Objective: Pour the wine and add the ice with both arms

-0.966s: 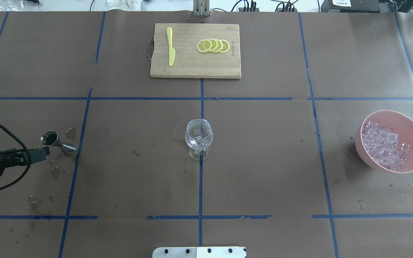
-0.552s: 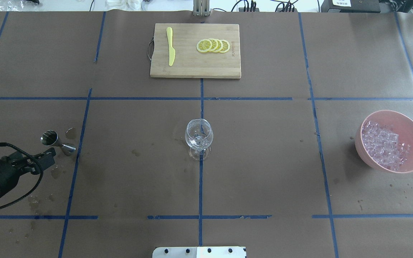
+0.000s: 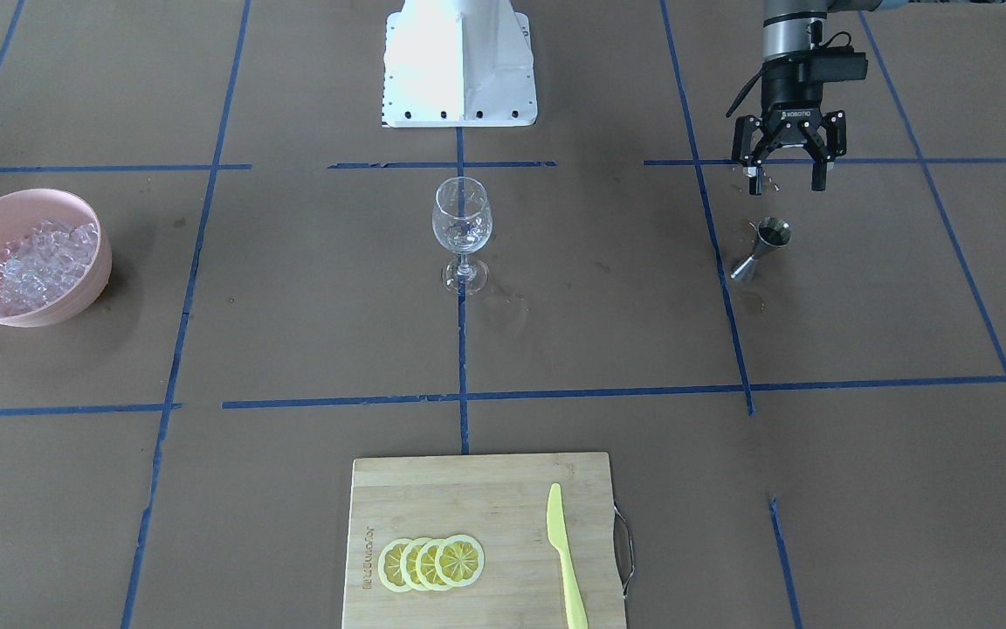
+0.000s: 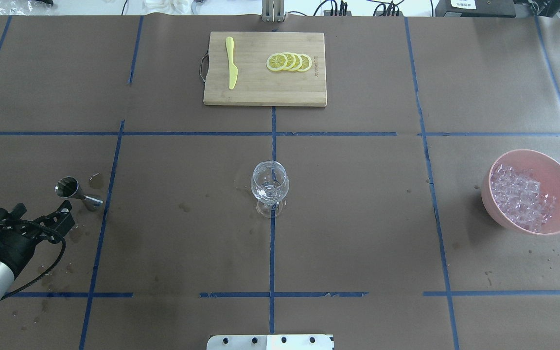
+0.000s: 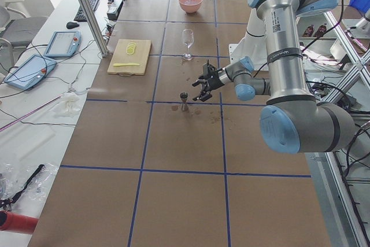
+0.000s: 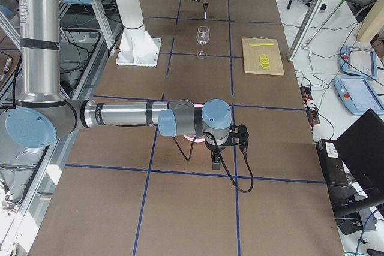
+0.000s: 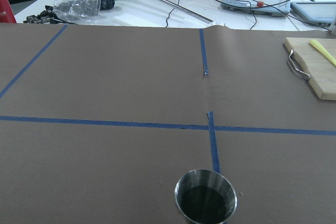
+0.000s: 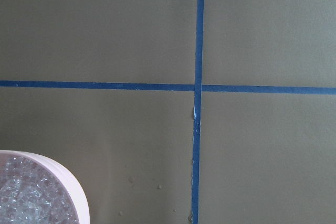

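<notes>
The left gripper (image 3: 784, 184), jaws wide and empty, hung just beside the upright jigger (image 4: 78, 193). Whether the middle glass (image 4: 270, 187) held any wine, and so whether pouring was done, I could not tell. Some ice lay in the glass already, the rest in the pink bowl (image 4: 559, 167), far right. The right gripper (image 6: 215, 162) above the bowl was open.

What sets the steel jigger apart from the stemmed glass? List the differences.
The jigger is opaque steel; the stemmed glass is clear. The jigger is a short double cone; the glass is taller, a round bowl on a thin stem. The jigger stands by the open left gripper; the glass stands on the central blue tape line, no gripper near. Both stand upright, unheld.
</notes>
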